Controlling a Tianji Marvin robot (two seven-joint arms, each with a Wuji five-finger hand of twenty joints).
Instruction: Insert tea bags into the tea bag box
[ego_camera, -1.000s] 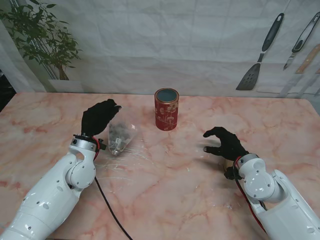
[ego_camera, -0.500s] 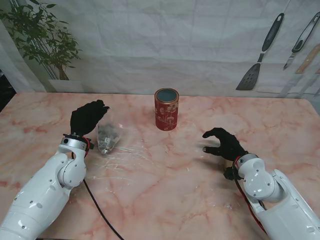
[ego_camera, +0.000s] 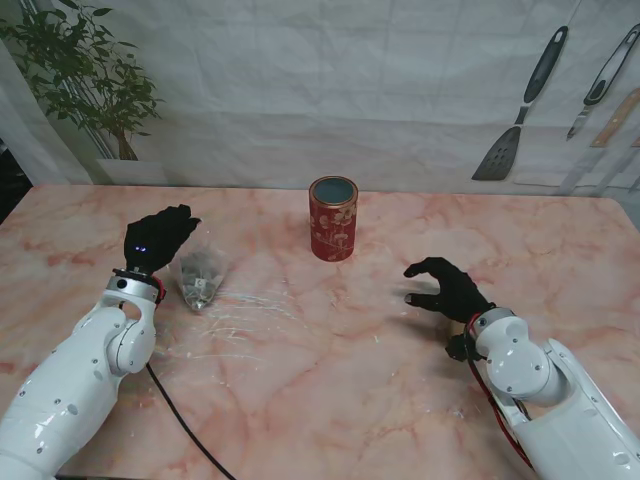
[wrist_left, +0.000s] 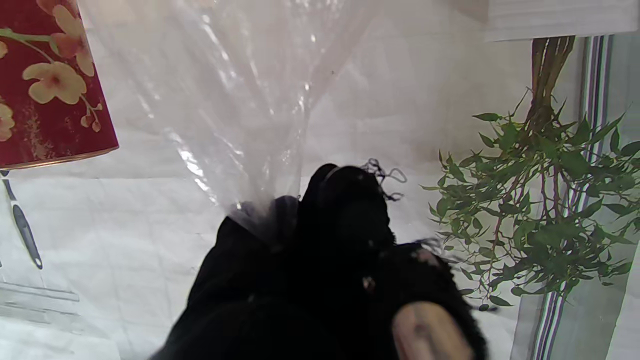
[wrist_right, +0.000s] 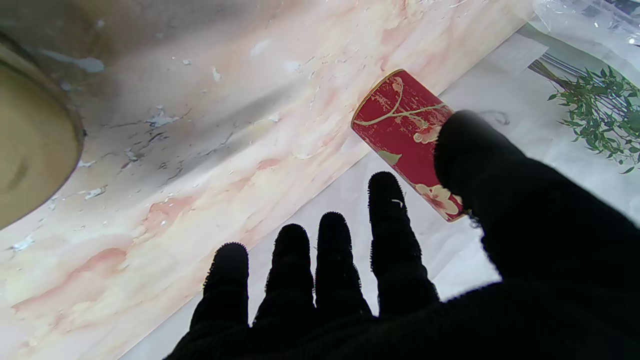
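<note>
Tea bag pouch (ego_camera: 198, 274): clear plastic, dark contents, pinched at its neck by left robot hand (ego_camera: 155, 240), fingers closed on film, near bench (ego_camera: 330, 370) left edge. Right robot hand (ego_camera: 447, 287) toward right edge, fingers spread, nothing held. Farther back, red floral tea bag box (ego_camera: 333, 218) upright, lid off, mid-bench near far edge.

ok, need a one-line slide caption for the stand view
Left hand pinches a clear plastic bag of tea bags, left of the open red floral canister; right hand hovers open.
</note>
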